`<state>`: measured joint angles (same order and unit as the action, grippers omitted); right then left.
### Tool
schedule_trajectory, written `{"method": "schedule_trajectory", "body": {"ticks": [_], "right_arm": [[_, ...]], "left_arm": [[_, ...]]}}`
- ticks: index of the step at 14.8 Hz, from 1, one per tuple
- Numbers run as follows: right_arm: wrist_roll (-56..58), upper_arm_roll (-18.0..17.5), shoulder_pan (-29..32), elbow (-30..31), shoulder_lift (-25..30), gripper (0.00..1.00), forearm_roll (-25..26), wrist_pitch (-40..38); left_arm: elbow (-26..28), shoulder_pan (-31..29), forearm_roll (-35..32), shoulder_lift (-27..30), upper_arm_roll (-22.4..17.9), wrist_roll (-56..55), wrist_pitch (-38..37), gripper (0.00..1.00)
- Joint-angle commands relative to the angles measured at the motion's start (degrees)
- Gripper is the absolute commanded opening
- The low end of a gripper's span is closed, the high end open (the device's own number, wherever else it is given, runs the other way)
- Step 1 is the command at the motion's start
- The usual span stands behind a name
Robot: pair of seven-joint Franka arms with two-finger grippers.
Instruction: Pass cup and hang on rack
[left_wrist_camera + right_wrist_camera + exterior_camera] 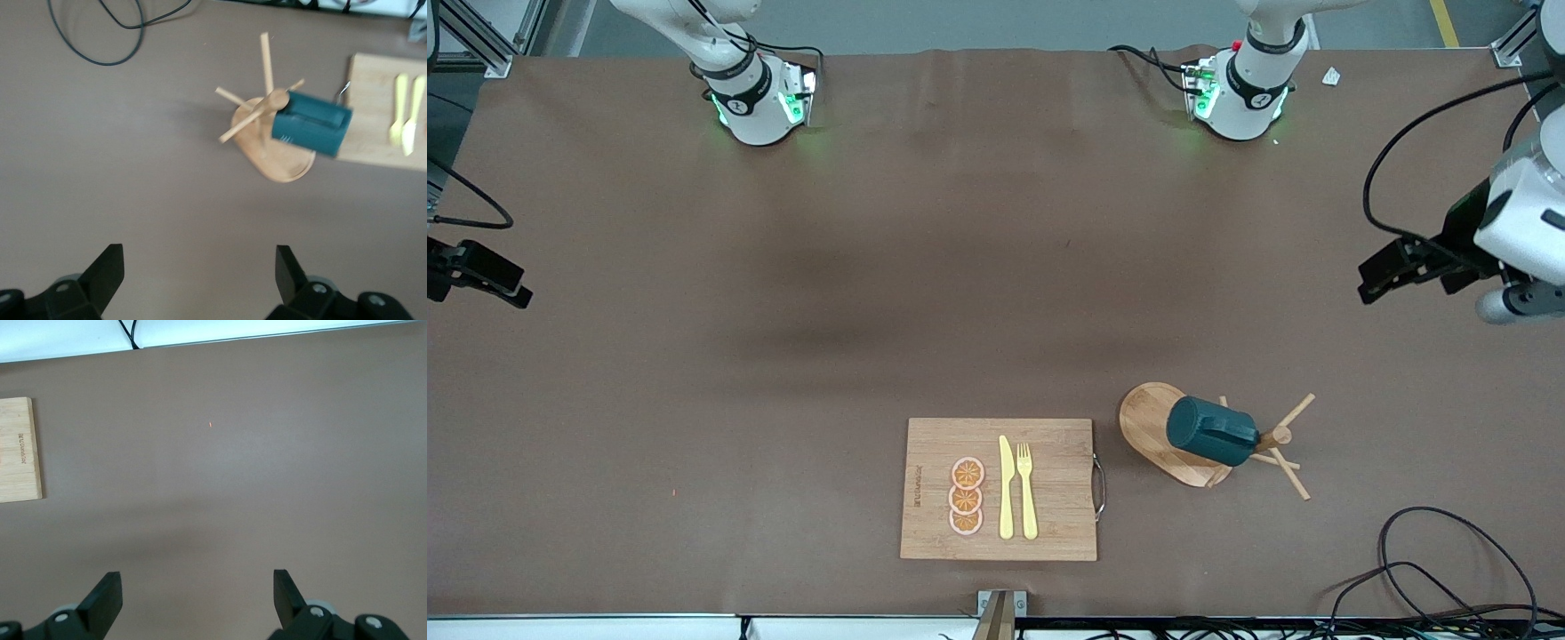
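One cup [1211, 431] on the rack [1152, 428], both hands open.

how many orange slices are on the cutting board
3 orange slices, in a row on the cutting board beside the yellow knife: one farthest from the front camera, one in the middle, one nearest. None seem hidden.

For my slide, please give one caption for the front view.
Cup hangs on the rack beside the cutting board.
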<state>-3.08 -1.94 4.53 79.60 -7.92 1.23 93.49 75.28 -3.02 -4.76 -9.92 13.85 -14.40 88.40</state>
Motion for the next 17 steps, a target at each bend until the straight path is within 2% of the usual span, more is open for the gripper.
{"method": "schedule_trajectory", "body": {"ticks": [1,6,9,17], "right_arm": [[-0.5,-0.2,-0.1,0.4,0.9,1.0,0.2,-0.5],[-0.6,-0.2,-0.1,0.4,0.9,1.0,0.2,-0.5],[-0.5,-0.1,0.0,0.4,0.9,1.0,0.3,-0.5],[-0.5,-0.2,0.0,0.4,0.9,1.0,0.2,-0.5]], "left_arm": [[11.2,6.0,1.8,10.2,-7.3,3.7,0.2,1.0],[22.9,8.3,2.9,20.2,-8.4,4.0,0.5,1.0],[25.5,7.5,5.7,22.6,-8.4,5.4,0.5,1.0],[22.1,7.5,4.6,20.6,-8.3,7.0,0.1,1.0]]}}
